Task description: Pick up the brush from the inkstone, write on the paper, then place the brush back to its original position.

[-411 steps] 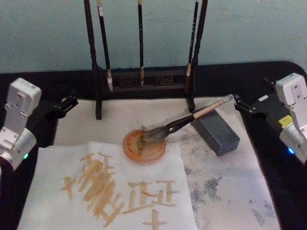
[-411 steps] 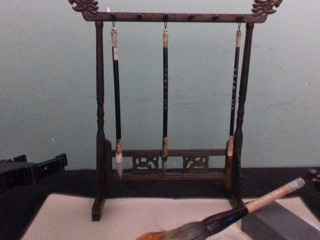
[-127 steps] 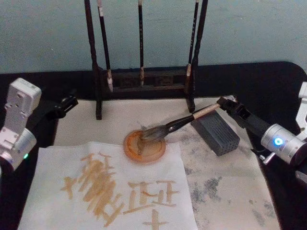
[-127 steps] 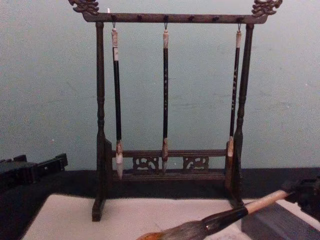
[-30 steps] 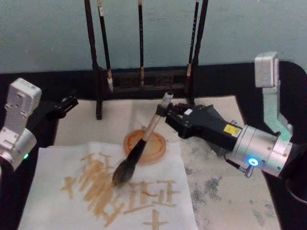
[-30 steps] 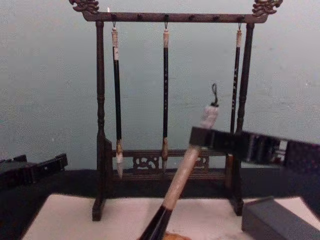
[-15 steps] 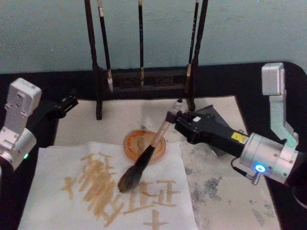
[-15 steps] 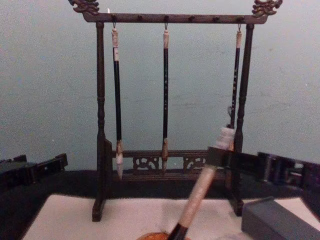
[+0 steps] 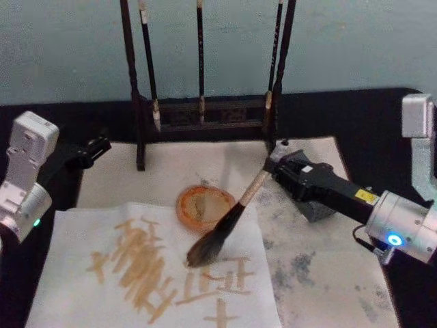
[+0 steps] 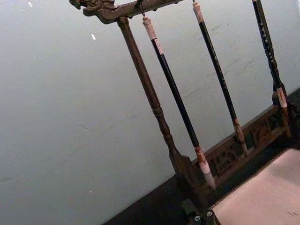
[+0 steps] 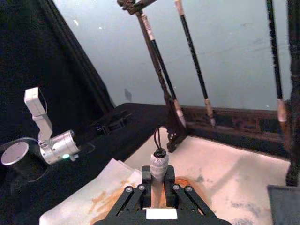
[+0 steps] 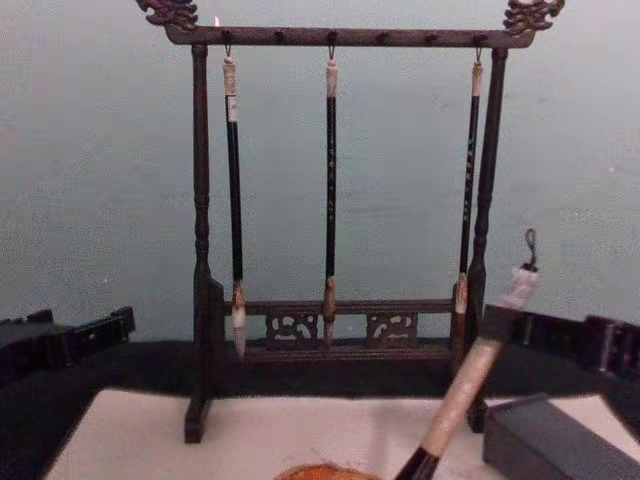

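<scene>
Brush (image 9: pixel 229 222) has swung right, bristles on the marked sheet (image 9: pixel 75 236) over the paper (image 9: pixel 171 167); right end effector (image 9: pixel 273 164) is clamped on its handle; left end effector (image 9: pixel 95 147) sits parked far left.

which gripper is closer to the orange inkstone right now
Right. The right gripper, clamped on the brush, is just to the right of the inkstone; the left gripper sits parked far off to its left.
</scene>
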Robot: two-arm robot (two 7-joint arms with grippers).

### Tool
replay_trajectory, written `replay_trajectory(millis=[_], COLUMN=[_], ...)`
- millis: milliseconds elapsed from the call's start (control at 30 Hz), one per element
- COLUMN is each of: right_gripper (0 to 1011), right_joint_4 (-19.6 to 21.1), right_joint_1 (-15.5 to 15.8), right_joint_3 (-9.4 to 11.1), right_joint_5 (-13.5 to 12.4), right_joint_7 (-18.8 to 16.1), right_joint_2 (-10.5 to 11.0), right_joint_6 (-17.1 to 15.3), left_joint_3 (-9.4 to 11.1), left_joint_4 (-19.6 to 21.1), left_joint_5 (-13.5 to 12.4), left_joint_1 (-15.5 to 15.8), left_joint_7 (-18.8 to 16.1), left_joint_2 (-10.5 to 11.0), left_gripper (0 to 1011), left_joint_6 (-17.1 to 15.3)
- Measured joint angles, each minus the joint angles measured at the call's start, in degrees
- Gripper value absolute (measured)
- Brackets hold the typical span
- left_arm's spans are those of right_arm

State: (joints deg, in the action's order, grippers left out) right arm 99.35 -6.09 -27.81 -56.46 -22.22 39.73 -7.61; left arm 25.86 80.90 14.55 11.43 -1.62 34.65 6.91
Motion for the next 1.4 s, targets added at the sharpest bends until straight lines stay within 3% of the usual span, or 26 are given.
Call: replay_trajectory(millis=[367, 633, 767, 1100, 1400], right_gripper=[161, 161, 161, 161, 163], right_joint_4=[0.53, 2.46, 3.28, 2.08, -0.55], right_joint_1=[2.09, 1.96, 1.37, -1.14, -1.42], right_joint_3=[3.94, 5.28, 4.65, -0.24, -1.5], right_joint_5=[-1.94, -3.86, -4.12, -2.66, -2.13], right_joint_7=[-0.17, -1.15, -1.64, -2.22, -2.21], right_joint_2=[0.46, -0.33, -0.99, -3.43, -3.95], right_joint_6=[0.7, 1.39, 1.49, 0.23, -0.22], left_joint_3=[0.0, 0.0, 0.0, 0.0, 0.0], left_joint_4=[0.0, 0.0, 0.0, 0.0, 0.0], left_joint_5=[0.0, 0.0, 0.0, 0.0, 0.0], left_joint_1=[0.0, 0.0, 0.0, 0.0, 0.0], left_joint_7=[0.0, 0.0, 0.0, 0.0, 0.0], left_joint_2=[0.0, 0.0, 0.0, 0.0, 0.0], left_gripper=[1002, 1002, 1002, 1002, 1002], left_joint_6=[0.0, 0.0, 0.0, 0.0, 0.0])
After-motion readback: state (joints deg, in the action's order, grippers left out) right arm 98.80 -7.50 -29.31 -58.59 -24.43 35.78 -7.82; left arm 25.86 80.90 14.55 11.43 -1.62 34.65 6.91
